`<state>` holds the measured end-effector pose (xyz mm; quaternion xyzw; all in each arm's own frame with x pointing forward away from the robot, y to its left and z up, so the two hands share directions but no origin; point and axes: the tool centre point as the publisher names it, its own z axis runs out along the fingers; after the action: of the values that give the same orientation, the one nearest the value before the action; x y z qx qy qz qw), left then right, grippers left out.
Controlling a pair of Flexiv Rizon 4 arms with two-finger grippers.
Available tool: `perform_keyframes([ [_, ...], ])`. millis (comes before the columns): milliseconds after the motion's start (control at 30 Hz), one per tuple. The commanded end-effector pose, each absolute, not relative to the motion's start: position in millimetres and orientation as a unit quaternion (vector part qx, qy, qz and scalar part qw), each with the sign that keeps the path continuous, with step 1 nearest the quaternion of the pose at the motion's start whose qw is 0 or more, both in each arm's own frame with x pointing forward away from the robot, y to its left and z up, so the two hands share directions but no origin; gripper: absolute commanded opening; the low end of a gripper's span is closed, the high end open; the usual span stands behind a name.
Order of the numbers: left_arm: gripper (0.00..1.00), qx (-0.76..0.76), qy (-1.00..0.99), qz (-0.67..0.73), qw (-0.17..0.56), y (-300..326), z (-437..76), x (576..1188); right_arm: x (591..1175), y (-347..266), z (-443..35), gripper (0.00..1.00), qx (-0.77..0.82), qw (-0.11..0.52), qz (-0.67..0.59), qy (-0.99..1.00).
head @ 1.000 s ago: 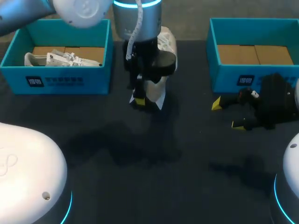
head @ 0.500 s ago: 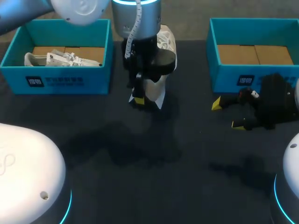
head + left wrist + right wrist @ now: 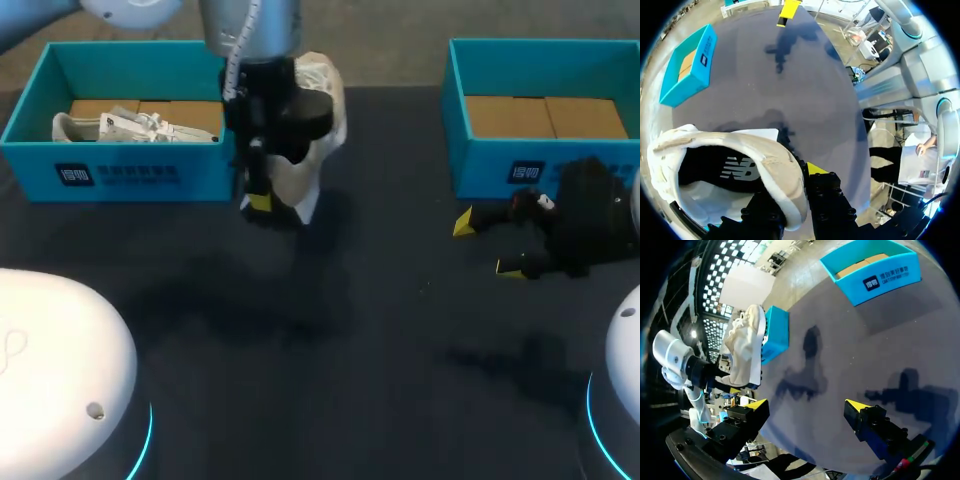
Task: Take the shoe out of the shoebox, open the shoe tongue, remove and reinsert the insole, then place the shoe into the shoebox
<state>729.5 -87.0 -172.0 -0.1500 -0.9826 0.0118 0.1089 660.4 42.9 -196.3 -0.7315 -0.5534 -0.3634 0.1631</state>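
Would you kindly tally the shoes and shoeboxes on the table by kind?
White shoes: 2, the held shoe and the boxed shoe
Blue shoeboxes: 2, the left shoebox and the right shoebox
Total: 4

Head view looks down from above and behind on the whole table. Left wrist view sits right over the shoe, facing the table. Right wrist view, low near the right edge, sees the same shoe from afar.
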Motion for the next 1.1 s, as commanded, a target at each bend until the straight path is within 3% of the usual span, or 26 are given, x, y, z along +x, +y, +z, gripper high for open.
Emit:
perform_keyframes([
  [33, 0.0, -0.147, -0.983, 0.022, 0.112, -57, -171, 738, 659, 44, -197, 1.0, -0.733, 0.161, -0.363, -0.553],
  [633, 0.0, -0.106, -0.986, 0.018, 0.127, 104, -161, 796, 659, 44, -197, 1.0, -0.733, 0.161, -0.363, -0.553],
  [1100, 0.0, -0.111, -0.985, -0.003, 0.131, 201, -167, 880, 659, 44, -197, 1.0, -0.733, 0.161, -0.363, -0.553],
])
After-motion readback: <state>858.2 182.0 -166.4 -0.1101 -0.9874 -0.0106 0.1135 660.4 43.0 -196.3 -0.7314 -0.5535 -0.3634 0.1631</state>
